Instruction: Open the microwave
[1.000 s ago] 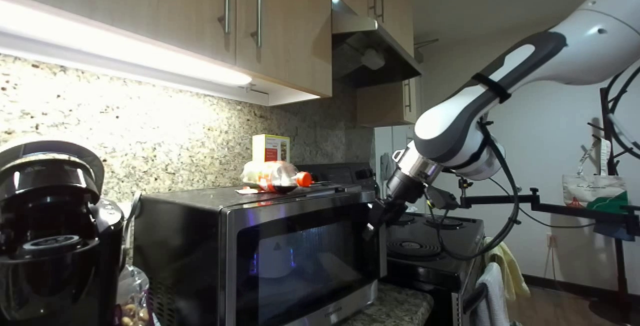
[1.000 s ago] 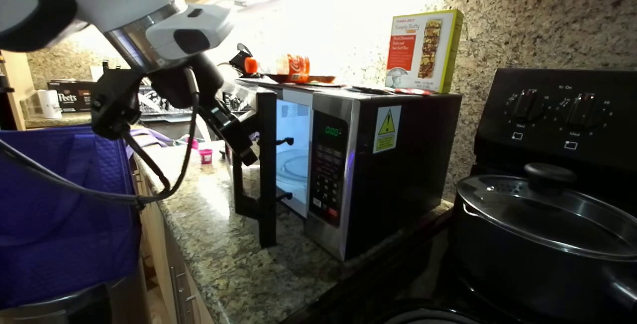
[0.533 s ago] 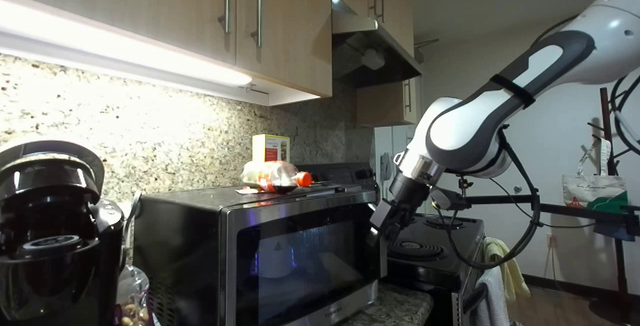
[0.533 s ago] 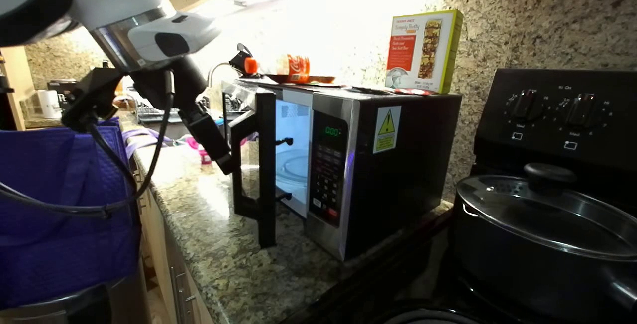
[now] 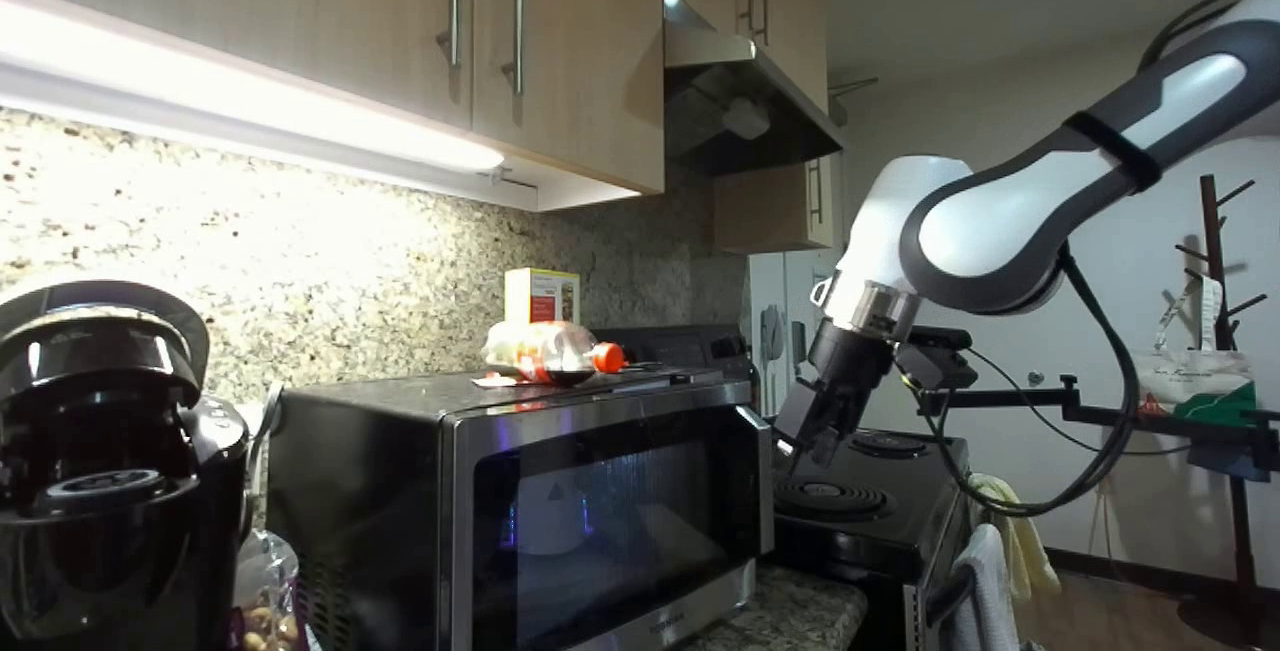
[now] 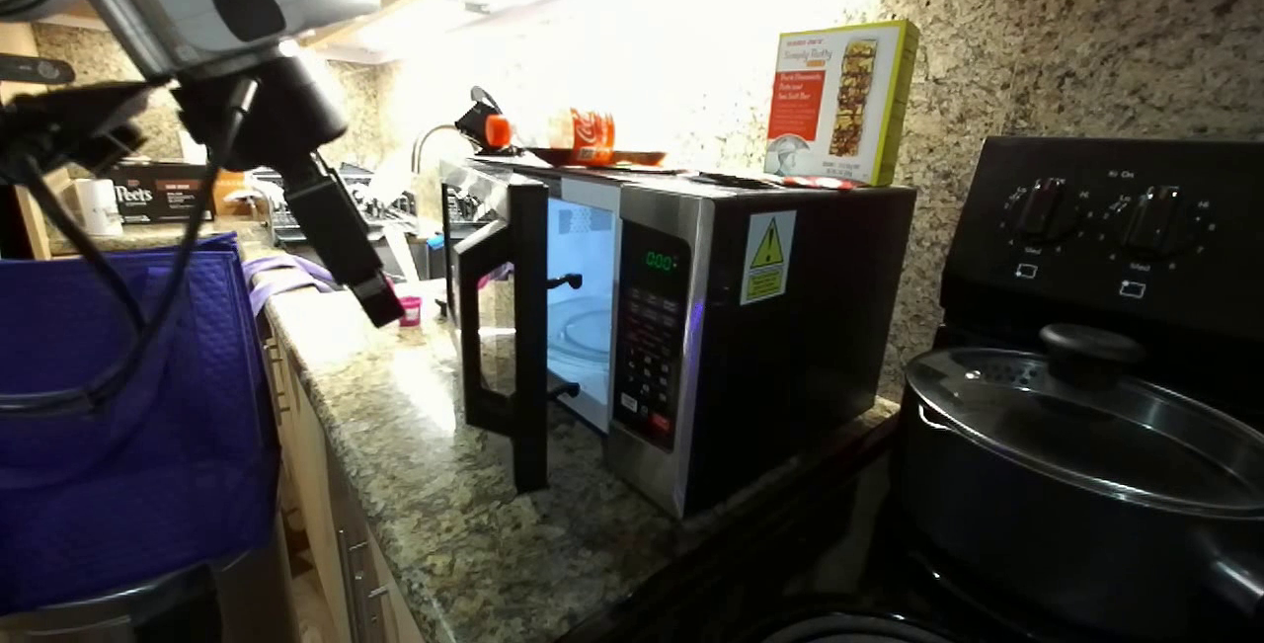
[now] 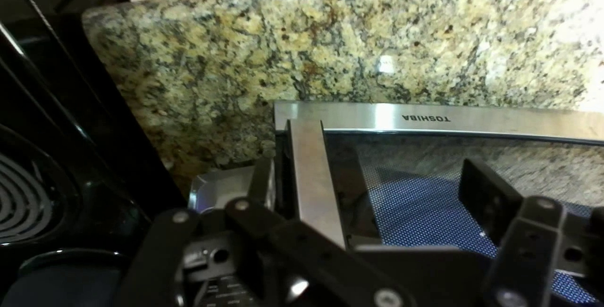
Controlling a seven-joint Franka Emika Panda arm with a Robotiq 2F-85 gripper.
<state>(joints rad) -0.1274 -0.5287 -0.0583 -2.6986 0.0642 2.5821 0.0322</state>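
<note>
Wrist view and exterior views: end effector [image 7: 376,191] spread wide, microwave [image 6: 800,357] door [image 6: 530,347] ajar

Position. The microwave rests on the counter [image 6: 434,495]. In an exterior view, it sits between the coffee maker [image 5: 100,531] and the stove [image 5: 920,486].

Door. In an exterior view, the door stands partly swung out, its free edge apart from the control panel [image 6: 647,357]. The lit interior [image 6: 583,312] shows through the gap. Two hooks [image 6: 566,281] project from the inner side of the door. The display [image 6: 659,261] reads 0:00 in green.

End effector. The fingers [image 7: 490,201] are set wide apart. In the wrist view, the bar of the handle [image 7: 314,175] appears between them, and the lettering TOSHIBA [image 7: 426,118] reads inverted on the lower trim [image 7: 344,116] of the door. In both exterior views, the end effector tilts downward. In an exterior view, a visible gap separates it from the handle.

Top surface. In both exterior views, a bottle [image 5: 550,351] with an orange cap [image 5: 607,357] lies on its side on top of the microwave. A box [image 6: 839,100] stands upright on the same surface.

Surroundings. A pot [image 6: 1047,554] with a glass lid [image 6: 1007,396] stands on the stove. A warning sticker [image 6: 767,258] is fixed to the side of the microwave.
</note>
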